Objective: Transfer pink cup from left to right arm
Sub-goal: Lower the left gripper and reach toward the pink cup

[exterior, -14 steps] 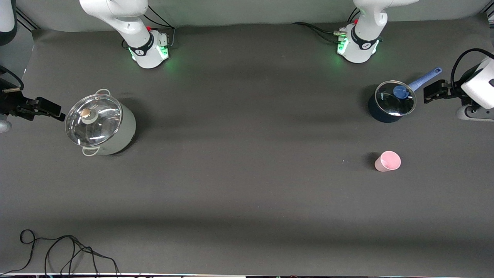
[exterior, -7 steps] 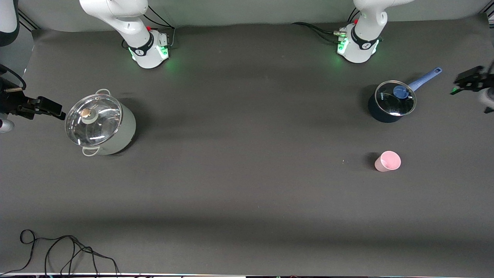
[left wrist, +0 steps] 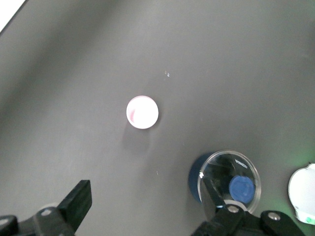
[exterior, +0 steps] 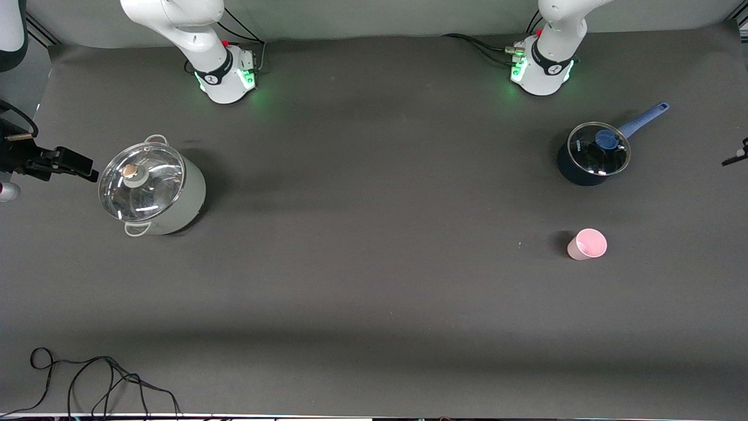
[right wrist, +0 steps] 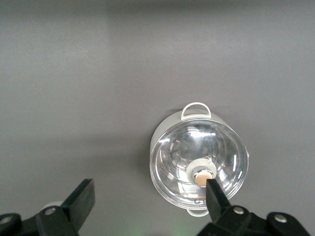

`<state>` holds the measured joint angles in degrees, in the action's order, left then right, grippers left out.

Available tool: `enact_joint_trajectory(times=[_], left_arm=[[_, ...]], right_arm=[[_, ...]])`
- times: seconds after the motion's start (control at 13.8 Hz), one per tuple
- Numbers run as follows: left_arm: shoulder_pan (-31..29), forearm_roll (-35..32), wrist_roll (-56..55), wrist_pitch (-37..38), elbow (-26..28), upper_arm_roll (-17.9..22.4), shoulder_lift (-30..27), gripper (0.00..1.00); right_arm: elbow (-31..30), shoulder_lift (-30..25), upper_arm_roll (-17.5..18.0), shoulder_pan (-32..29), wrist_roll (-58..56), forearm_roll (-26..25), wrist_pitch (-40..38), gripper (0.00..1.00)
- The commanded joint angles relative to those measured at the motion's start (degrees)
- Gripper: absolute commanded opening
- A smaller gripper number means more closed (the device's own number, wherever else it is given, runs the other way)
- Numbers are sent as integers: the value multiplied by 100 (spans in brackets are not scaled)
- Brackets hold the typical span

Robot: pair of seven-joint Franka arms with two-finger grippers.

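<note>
Pink cup stands upright on the dark desk, toward the left arm's end, mouth up, nearer to the front camera than the blue saucepan and well apart from it; nothing touches it. In the left wrist view the cup shows as a pale disc, with the saucepan's glass lid partly covered by one jaw. A short white mark on the saucepan's glass lid is too small to read.

Left gripper hangs high over the desk at its own end, jaws wide apart and holding nothing; in the front view only a dark sliver shows at the frame's edge.

Right gripper waits beside the grey stockpot, at the right arm's end; its jaws are wide apart and empty, and one jaw tip overlaps the pot's glass lid in the wrist view. In the front view the gripper is cut off at the edge. A black cable lies at the desk's near corner.
</note>
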<state>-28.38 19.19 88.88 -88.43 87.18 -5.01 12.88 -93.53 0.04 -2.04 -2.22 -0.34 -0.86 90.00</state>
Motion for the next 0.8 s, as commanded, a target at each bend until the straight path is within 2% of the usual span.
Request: enact_joint_trajectory(times=[0.0, 0.43, 0.72], left_arm=[[-351, 681, 926, -77, -192, -61, 687, 100], [-748, 2061, 2736, -157, -280, -61, 2154, 100], [-994, 2553, 3634, -386, -315, -70, 2964, 100]], right_arm=[[142, 49, -16, 11, -54, -46, -97, 100], [134, 49, -16, 20, -54, -46, -97, 100], [142, 49, -16, 11, -45, -46, -97, 100]])
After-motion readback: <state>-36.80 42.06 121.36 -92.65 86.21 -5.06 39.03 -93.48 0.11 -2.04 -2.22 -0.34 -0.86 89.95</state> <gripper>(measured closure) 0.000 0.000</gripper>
